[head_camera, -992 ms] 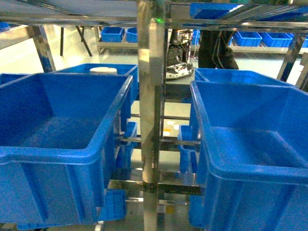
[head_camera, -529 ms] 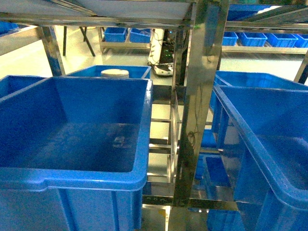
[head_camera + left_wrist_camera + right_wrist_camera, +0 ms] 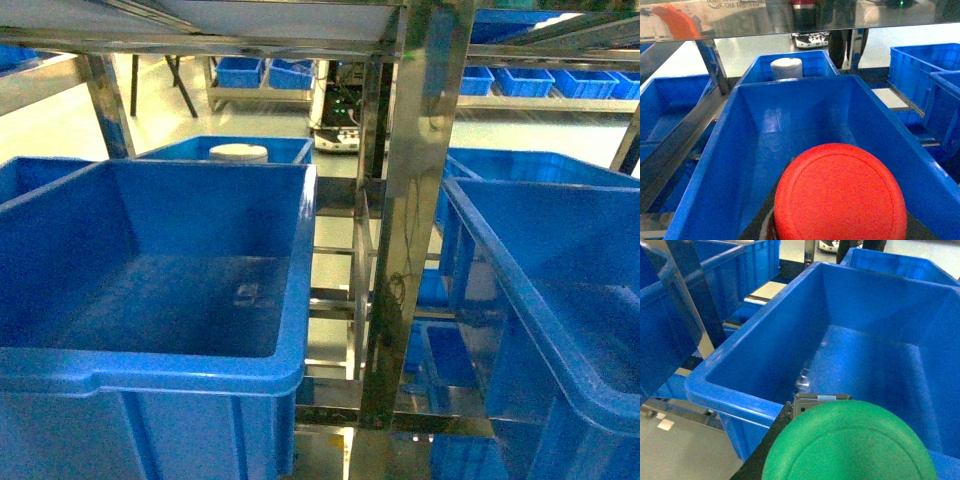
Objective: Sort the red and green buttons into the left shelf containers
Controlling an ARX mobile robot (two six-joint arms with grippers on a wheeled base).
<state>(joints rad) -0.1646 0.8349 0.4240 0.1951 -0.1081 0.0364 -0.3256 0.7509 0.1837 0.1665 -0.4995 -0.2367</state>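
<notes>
The red button (image 3: 840,195), its round red cap filling the lower left wrist view, hangs over a large blue container (image 3: 790,115). My left gripper (image 3: 840,235) is shut on it, dark fingers (image 3: 760,225) showing beside the cap. The green button (image 3: 850,450) fills the bottom of the right wrist view, above the near rim of another blue container (image 3: 735,395). My right gripper (image 3: 850,470) is shut on it. The head view shows the left container (image 3: 150,370) and a right one (image 3: 520,300), but no gripper.
A steel shelf post (image 3: 410,200) stands between the two front bins. Behind the left bin, another bin holds a white roll (image 3: 238,152). More blue bins (image 3: 670,100) sit to the left and a shelf deck (image 3: 250,20) runs overhead. A small clear scrap (image 3: 247,293) lies in the left bin.
Earlier the head view swung left: the steel post slid right and the left bin grew larger. In the last half second nothing has visibly moved.
</notes>
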